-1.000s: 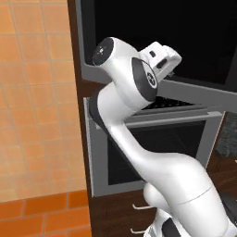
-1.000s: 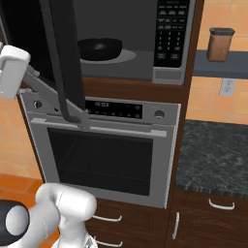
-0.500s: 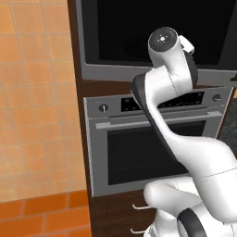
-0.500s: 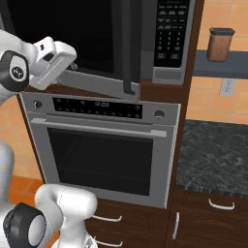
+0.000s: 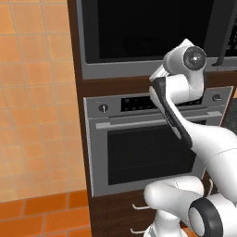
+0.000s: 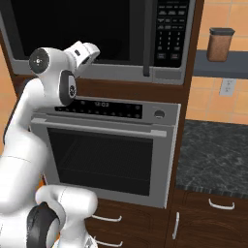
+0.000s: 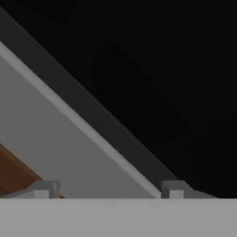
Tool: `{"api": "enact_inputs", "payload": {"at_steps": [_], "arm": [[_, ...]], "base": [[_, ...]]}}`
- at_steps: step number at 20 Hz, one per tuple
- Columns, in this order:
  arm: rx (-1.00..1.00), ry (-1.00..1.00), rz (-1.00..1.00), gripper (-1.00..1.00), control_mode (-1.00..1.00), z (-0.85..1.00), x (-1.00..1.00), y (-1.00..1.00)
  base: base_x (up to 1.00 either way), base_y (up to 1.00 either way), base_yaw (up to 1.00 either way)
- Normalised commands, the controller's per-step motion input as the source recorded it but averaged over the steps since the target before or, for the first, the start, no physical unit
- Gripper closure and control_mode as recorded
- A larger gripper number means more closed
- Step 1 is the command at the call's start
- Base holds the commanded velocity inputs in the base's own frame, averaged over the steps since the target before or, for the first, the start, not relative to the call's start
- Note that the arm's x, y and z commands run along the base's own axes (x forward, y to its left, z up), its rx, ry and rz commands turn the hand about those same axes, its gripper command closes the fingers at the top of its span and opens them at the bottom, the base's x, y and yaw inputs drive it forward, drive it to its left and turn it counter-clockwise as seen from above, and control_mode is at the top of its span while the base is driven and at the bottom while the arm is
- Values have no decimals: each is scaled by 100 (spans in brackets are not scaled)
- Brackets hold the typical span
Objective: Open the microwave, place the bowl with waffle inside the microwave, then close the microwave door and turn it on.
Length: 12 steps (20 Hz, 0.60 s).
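You are looking at the microwave (image 6: 97, 38) built into a dark wood cabinet column (image 5: 76, 139), directly above the silver oven (image 6: 104, 155). The microwave door (image 5: 148, 30), a wide black glass panel in a grey frame, lies flush with the front; its dark vertical bar handle (image 6: 148, 38) stands at the door's right edge, just beside the keypad panel (image 6: 173, 31).

The white arm (image 6: 29, 140) rises in front of the oven and bends at the height of the oven's control strip (image 6: 99, 107). In the right base view the hand (image 6: 83, 52) is tipped up against the lower grey edge of the microwave door, toward its left half, well apart from the handle. In the hand view, the two fingers (image 7: 45, 189) stand wide apart with nothing between them, so the hand is released; beyond them you see the grey frame running diagonally, black glass above it and a sliver of brown wood at the lower left.

The bowl with waffle cannot be made out through the dark glass; only a faint rounded shape shows there in the hand view.

To the right of the column, a dark speckled worktop (image 6: 213, 155) sits over brown drawers, and a brown canister (image 6: 220, 44) with a dark lid stands on a grey shelf (image 6: 220, 70) against the orange tiled wall (image 5: 34, 102).
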Motion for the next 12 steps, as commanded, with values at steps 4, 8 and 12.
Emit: {"api": "enact_inputs", "payload": {"at_steps": [4,8,12], "arm": [[0,-35,35,-100,-100,0,98,-10],[0,-36,32,-100,-100,-6,80,-7],[-4,-1,22,-100,-100,23,-52,-15]], "base": [[0,0,0],[0,0,0],[0,0,0]]}}
